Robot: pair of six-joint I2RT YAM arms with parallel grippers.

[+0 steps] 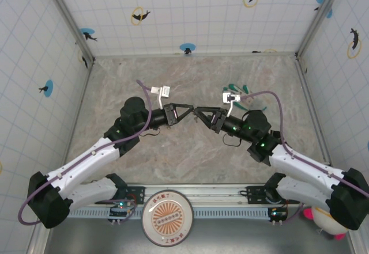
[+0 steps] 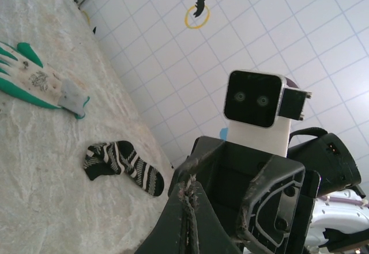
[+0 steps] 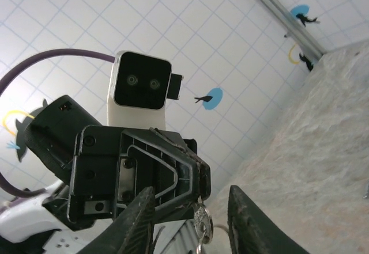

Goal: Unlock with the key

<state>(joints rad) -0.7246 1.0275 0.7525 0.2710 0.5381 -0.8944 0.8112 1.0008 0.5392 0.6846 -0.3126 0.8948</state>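
**Key (image 3: 201, 219) hanging between 2 grippers above the worktop**

Top external: the left gripper (image 1: 189, 109) and the right gripper (image 1: 199, 112) met tip to tip over the middle of the worktop (image 1: 173, 167), both arms reaching inward. The left gripper tapered to a closed point. From above I could not tell how far the right one was spread.

Left wrist: the left gripper's own fingers (image 2: 183, 222) lay pressed together along 1 seam, aimed at the front of the right gripper close ahead. Far off on the worktop lay a green-and-white glove (image 2: 34, 81) and, nearer, a striped sock (image 2: 124, 165), both well apart from the grippers.

Right wrist: the small silvery key hung just below the left gripper's pinched tip, which seemed to hold it by its top. It sat in the gap between the right gripper's 2 spread fingers (image 3: 141, 222) and appeared to touch neither.

The step looked like a handover of the key to the right gripper. To do it well, the right gripper needed to centre the key's flat head between its pads and close slowly. The left gripper needed to let go only once that grip was firm. A dangling key could swing or twist at first contact, so a square pinch on the head mattered, leaving the blade free for the lock.
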